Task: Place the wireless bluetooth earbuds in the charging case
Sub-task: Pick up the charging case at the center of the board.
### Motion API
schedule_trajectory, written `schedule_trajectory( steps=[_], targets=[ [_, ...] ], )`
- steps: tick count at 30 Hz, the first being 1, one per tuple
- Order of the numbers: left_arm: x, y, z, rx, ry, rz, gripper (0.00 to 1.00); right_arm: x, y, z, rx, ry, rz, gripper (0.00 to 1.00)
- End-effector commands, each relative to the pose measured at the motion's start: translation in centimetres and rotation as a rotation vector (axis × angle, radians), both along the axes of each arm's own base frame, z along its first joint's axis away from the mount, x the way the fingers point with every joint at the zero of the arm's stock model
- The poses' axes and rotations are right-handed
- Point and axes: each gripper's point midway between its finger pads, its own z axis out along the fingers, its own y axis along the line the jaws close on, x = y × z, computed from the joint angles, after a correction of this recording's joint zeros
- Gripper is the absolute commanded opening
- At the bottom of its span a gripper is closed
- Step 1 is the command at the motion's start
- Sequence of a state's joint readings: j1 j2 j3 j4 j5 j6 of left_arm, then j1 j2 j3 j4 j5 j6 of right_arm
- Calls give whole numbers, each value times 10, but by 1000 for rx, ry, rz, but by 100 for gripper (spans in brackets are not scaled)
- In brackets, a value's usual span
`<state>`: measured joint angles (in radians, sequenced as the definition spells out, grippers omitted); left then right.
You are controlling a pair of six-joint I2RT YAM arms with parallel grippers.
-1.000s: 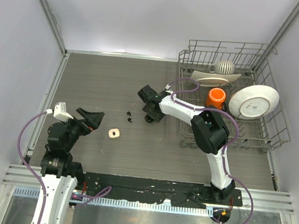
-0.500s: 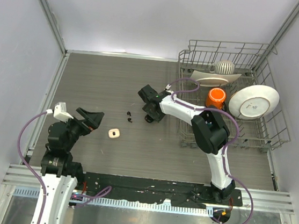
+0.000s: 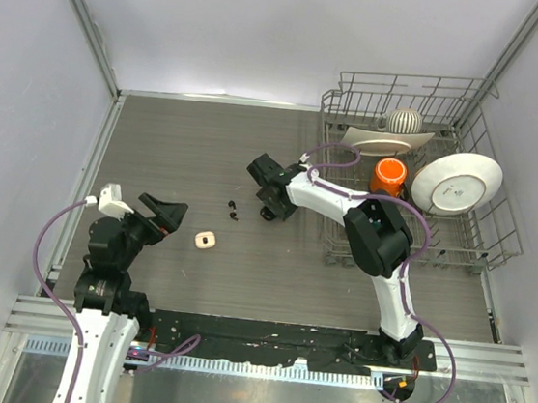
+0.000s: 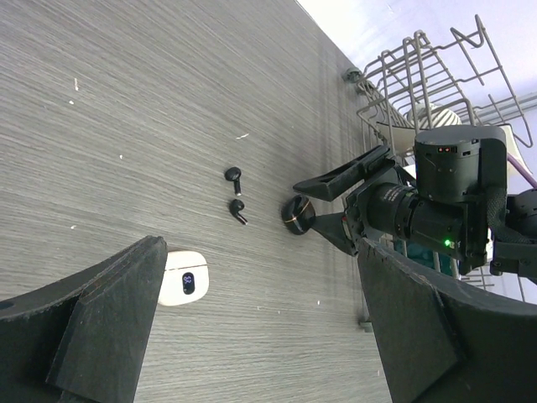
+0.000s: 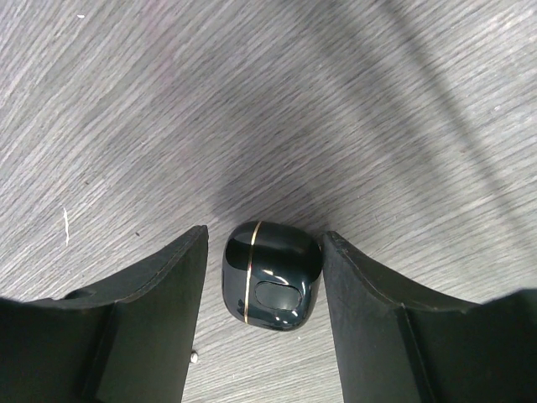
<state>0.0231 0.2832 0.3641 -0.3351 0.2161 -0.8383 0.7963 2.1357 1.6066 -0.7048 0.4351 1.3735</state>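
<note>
The right claw stood half-open and pointed down at the bench, one finger on each side of the black charging case. One finger looked to touch the case and the other stood a sliver off it. The right arm stretched far and left from its base, with its elbow bent beside the dish rack. The left claw gaped wide at the near left of the bench, its arm folded above its base.

The left wrist view showed two black earbuds lying loose on the bench just left of the black charging case and apart from it, with a white case nearer. The right wrist view showed only the black charging case, gold-seamed and seemingly closed.
</note>
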Motion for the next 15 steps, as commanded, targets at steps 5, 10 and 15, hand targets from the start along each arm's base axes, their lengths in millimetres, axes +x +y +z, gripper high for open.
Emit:
schedule_trajectory(
  steps=[5,10,15],
  targets=[
    [3,4,16,16,-26,15,100,-29,1,-29,-59,104,-7,62],
    [3,5,13,22,-14,18,100,-28,-3,-32,-91,103,-12,62],
    [3,4,12,27,3,13,100,-28,2,-38,-64,122,-24,62]
  ],
)
